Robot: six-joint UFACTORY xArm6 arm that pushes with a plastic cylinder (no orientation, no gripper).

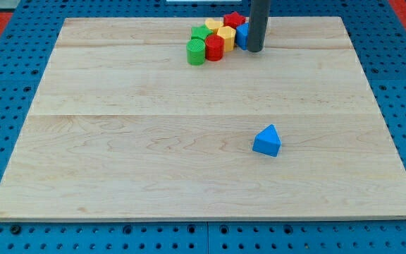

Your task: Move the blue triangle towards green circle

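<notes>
I see no writing or containers here. The blue triangle (267, 140) is a small solid wedge, lying alone on the wooden surface (118, 141) toward four o'clock. The green circle (196, 51) sits at twelve o'clock, touching a red cylinder (214, 48) in the cluster. My tip (255, 50) rests against a second blue block (243, 35) there; there is no claw.
</notes>
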